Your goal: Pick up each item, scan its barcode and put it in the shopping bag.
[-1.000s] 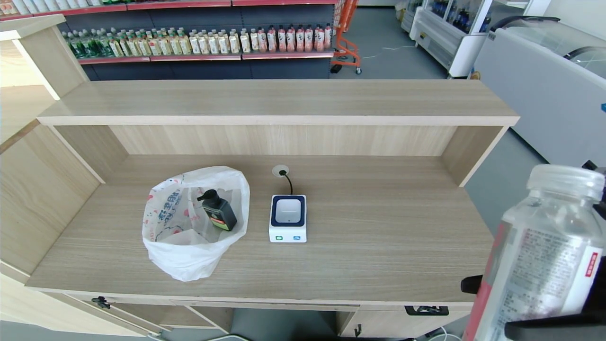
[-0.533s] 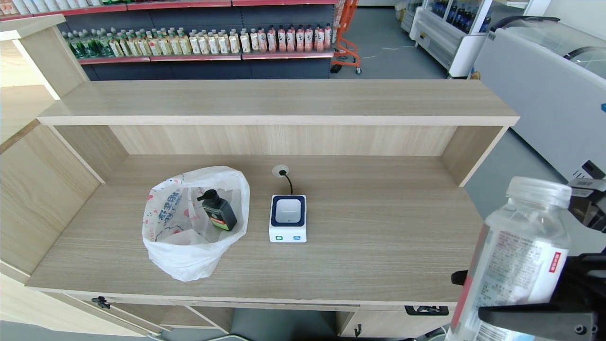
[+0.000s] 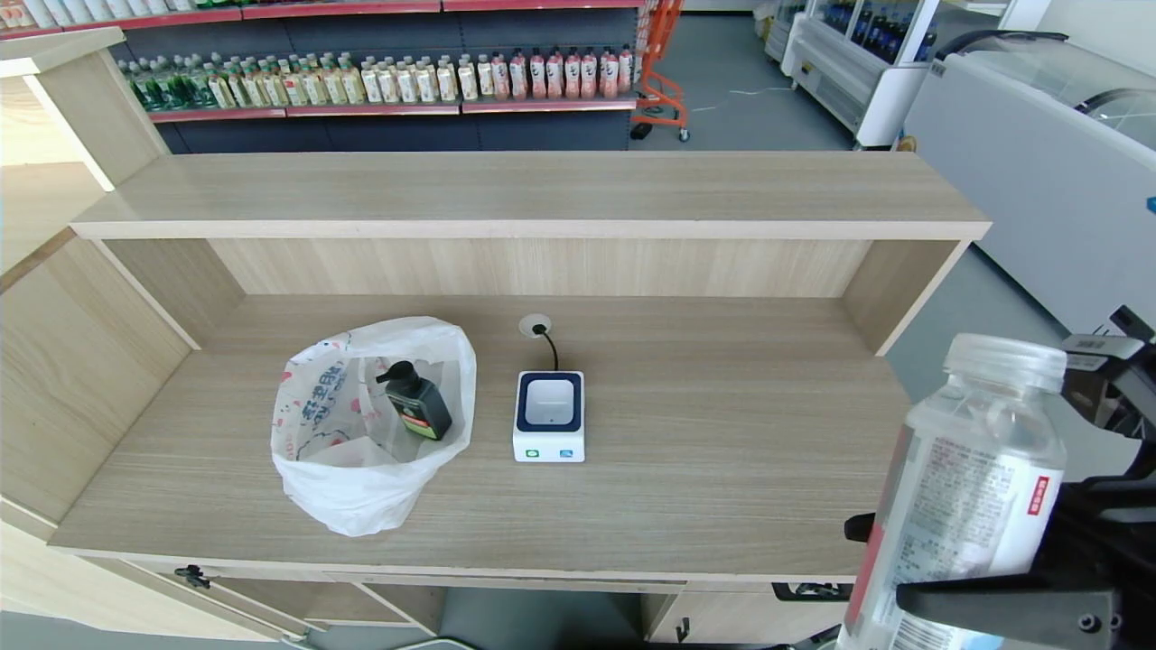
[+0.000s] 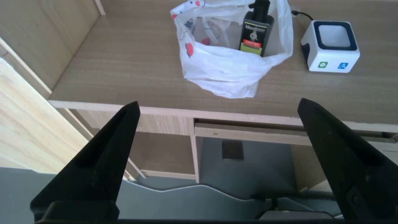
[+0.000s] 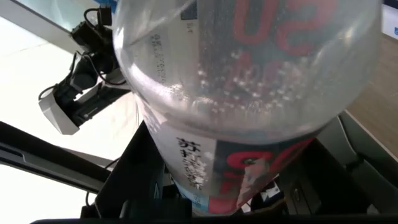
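My right gripper (image 3: 984, 591) is shut on a clear plastic bottle (image 3: 971, 492) with a white cap and a red-and-white label, held upright off the counter's right front corner. The bottle (image 5: 249, 106) looms close in the right wrist view. A white shopping bag (image 3: 366, 424) stands open on the counter's left half with a dark pump bottle (image 3: 415, 402) inside. The white barcode scanner (image 3: 549, 417) with a dark-rimmed window sits just right of the bag. My left gripper (image 4: 217, 162) hangs open in front of and above the counter's front edge, nothing between its fingers; bag (image 4: 224, 53) and scanner (image 4: 331, 45) lie beyond it.
The wooden counter (image 3: 722, 451) has a raised back shelf (image 3: 533, 194) and side walls. A cable runs from the scanner to a grommet (image 3: 535, 325). Store shelves of bottles (image 3: 379, 81) and freezers (image 3: 1030, 162) stand behind and to the right.
My right gripper has carried the bottle left and slightly lower, so more of it shows against the counter's corner. Bag, pump bottle and scanner have not moved.
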Controlling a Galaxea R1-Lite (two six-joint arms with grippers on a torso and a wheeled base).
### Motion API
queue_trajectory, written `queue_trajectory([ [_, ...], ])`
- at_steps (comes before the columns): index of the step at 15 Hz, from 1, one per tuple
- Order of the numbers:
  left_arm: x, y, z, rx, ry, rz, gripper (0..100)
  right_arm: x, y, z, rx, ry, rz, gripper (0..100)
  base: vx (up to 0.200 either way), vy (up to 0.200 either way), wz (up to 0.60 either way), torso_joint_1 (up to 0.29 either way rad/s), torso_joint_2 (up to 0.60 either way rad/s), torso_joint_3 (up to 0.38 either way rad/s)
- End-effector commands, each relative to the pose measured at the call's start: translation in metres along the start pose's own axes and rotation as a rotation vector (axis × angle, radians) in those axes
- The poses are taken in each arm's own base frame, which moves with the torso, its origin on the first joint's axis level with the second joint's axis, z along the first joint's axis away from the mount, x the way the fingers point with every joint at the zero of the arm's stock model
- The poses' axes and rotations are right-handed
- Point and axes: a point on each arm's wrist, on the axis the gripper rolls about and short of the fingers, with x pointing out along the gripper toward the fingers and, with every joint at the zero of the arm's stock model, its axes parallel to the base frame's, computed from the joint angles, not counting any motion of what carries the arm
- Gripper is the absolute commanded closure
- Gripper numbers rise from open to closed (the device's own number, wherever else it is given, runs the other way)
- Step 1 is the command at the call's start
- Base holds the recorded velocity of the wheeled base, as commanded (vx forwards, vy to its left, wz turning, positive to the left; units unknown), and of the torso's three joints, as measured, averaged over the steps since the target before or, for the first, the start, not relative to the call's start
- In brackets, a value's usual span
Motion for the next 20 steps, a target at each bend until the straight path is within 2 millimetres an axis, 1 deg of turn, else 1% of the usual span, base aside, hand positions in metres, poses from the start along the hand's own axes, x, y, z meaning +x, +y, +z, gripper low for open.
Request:
queue_trajectory([
  [1,0.0,0.0,0.0,0.0,-0.002,0.0,0,0.007,-0.002,0.0,-0.002,0.012,0.031,100,0.0,0.0,0.0,0.0,0.0,0.0],
  [9,0.0,0.0,0.0,0.0,0.0,0.0,0,0.022,-0.01,-0.001,0.004,0.036,0.084,100,0.0,0.0,0.0,0.0,0.0,0.0],
  [12,0.0,0.0,0.0,0.0,-0.002,0.0,0,0.026,-0.012,0.004,0.001,0.036,0.117,100,0.0,0.0,0.0,0.0,0.0,0.0],
  [13,0.0,0.0,0.0,0.0,0.0,0.0,0,0.029,-0.014,0.009,-0.004,0.034,0.136,100,0.0,0.0,0.0,0.0,0.0,0.0],
  [15,0.0,0.0,0.0,0.0,-0.002,0.0,0,0.031,-0.014,0.016,-0.014,0.026,0.149,100,0.0,0.0,0.0,0.0,0.0,0.0],
  [18,0.0,0.0,0.0,0.0,0.0,0.0,0,0.03,-0.013,0.015,-0.01,0.039,0.198,100,0.0,0.0,0.0,0.0,0.0,0.0],
  [20,0.0,0.0,0.0,0.0,0.0,0.0,0,0.03,-0.014,0.014,-0.008,0.042,0.2,100,0.0,0.0,0.0,0.0,0.0,0.0],
])
